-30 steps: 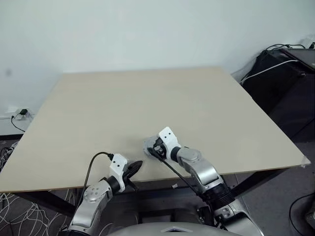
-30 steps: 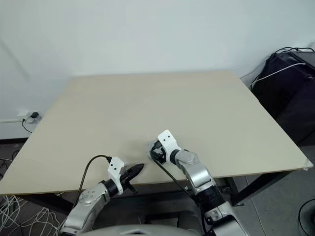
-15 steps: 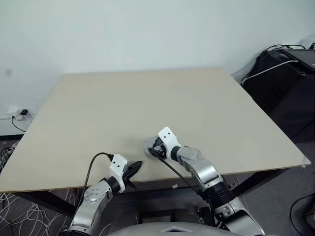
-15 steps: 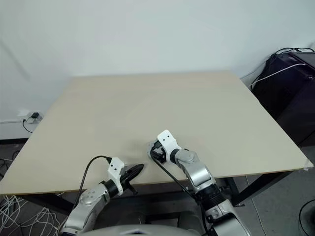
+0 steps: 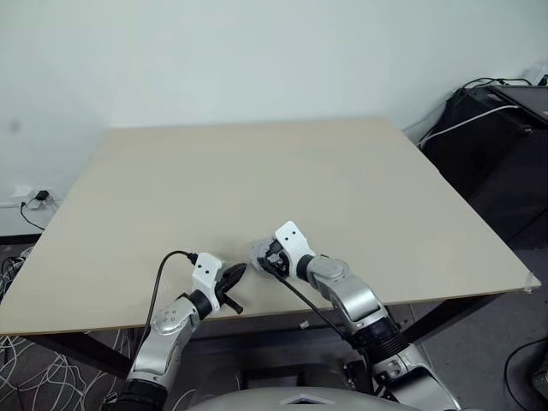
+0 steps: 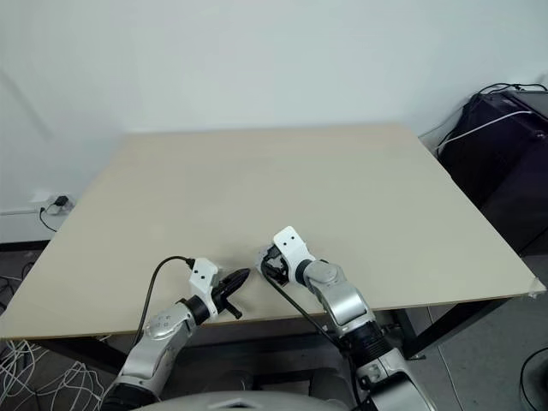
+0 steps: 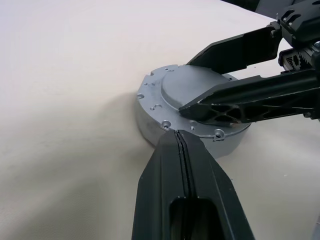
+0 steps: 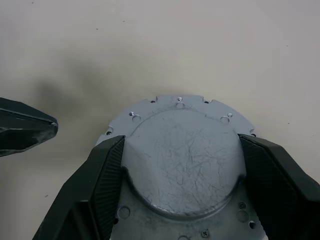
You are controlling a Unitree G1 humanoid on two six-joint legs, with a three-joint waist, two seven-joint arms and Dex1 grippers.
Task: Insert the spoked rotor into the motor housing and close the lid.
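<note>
Silvery-grey scratched lid point(image 8: 182, 150), raised round centre

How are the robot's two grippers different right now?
The left gripper has its two black fingers pressed shut together, while the right gripper has its fingers spread wide. The left gripper holds nothing, with its tip close beside the silvery-grey round metal lid; the right gripper straddles the lid's raised centre, one finger on each side. Both are black, two-fingered, and low over the pale wooden table, near its front edge.
</note>
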